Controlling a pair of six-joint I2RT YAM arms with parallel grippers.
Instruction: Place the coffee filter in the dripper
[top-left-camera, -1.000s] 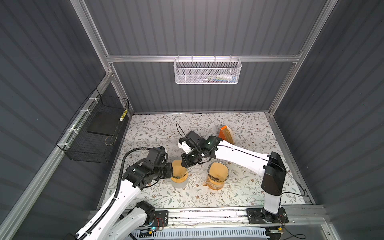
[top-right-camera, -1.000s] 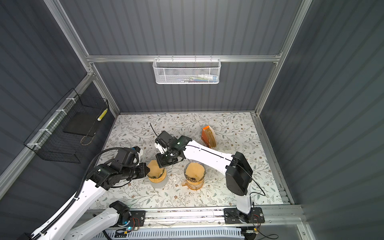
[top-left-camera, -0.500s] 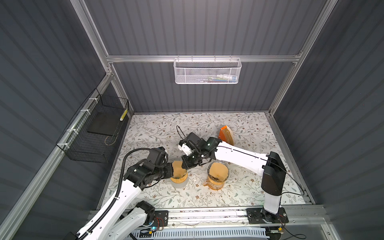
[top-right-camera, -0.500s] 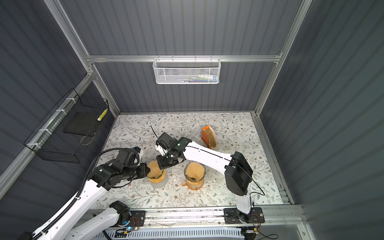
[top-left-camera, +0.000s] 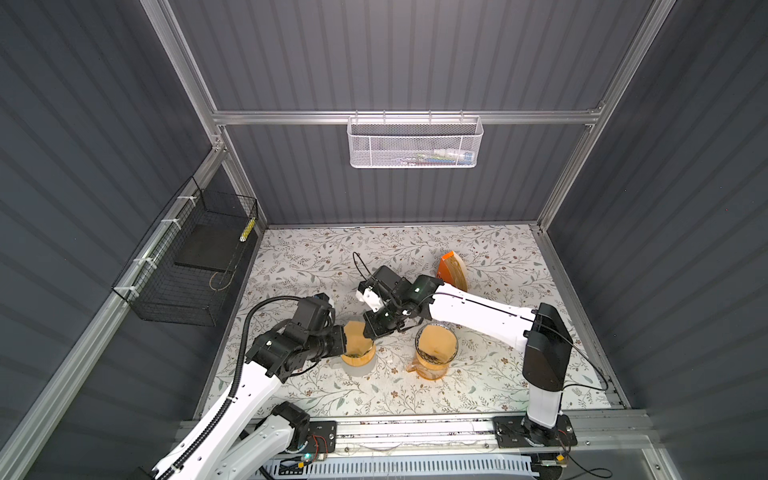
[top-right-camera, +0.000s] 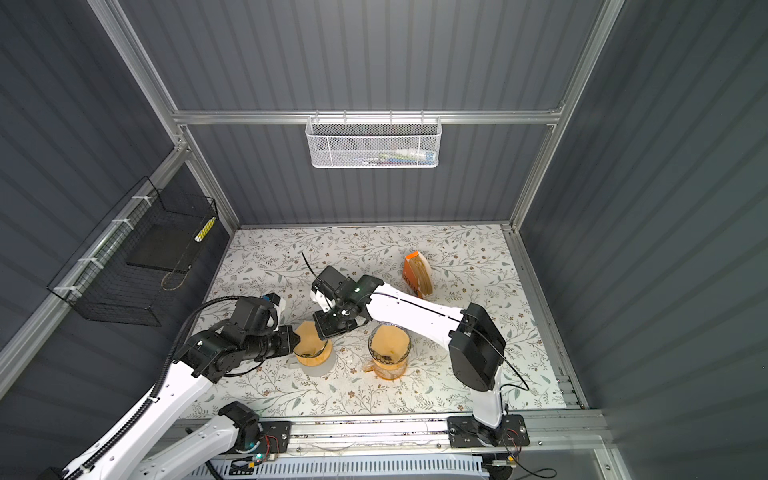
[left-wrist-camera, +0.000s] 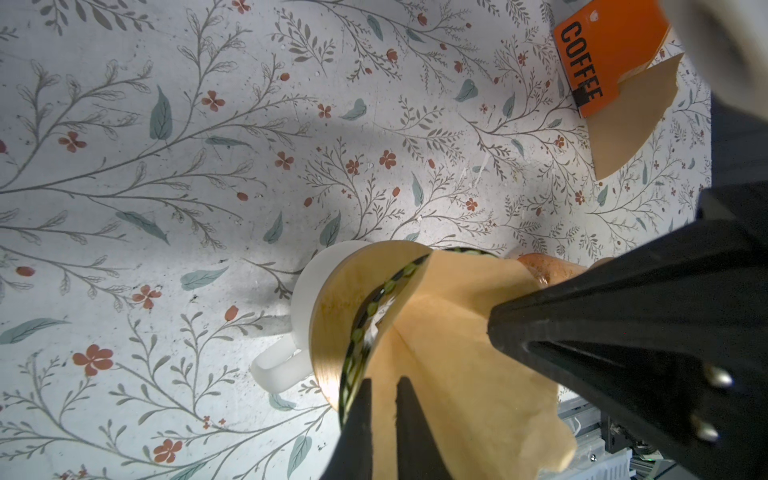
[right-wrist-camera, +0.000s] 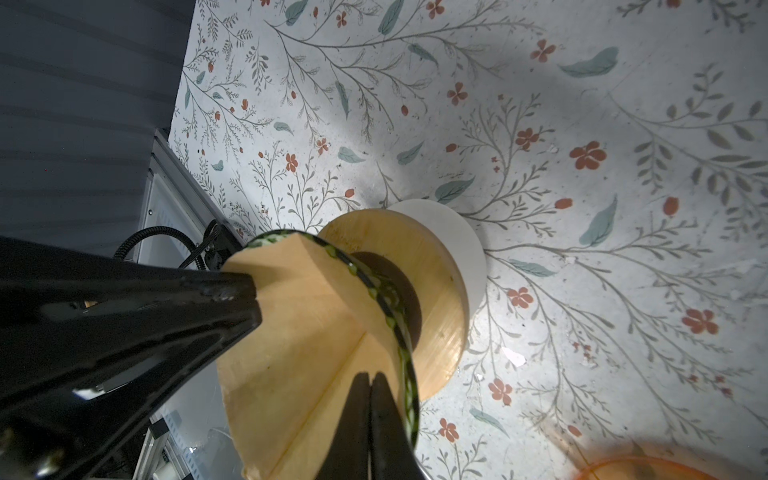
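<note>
The left claw (top-left-camera: 344, 335) pinches the brown paper coffee filter (top-left-camera: 356, 337) at its 9 o'clock edge. The filter sits in the glass dripper with wooden collar (left-wrist-camera: 328, 316) on a white mug (top-left-camera: 358, 367). The right claw (top-left-camera: 367, 331) is pressed together at the filter's 1 o'clock edge; I cannot tell if paper lies between.

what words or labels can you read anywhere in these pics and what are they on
"COFFEE": black capitals on the orange box, left wrist view.
Dark lettering on the same box in a top view: too small to read.
Labels on the items in the white mesh basket: too blurred to read.
</note>
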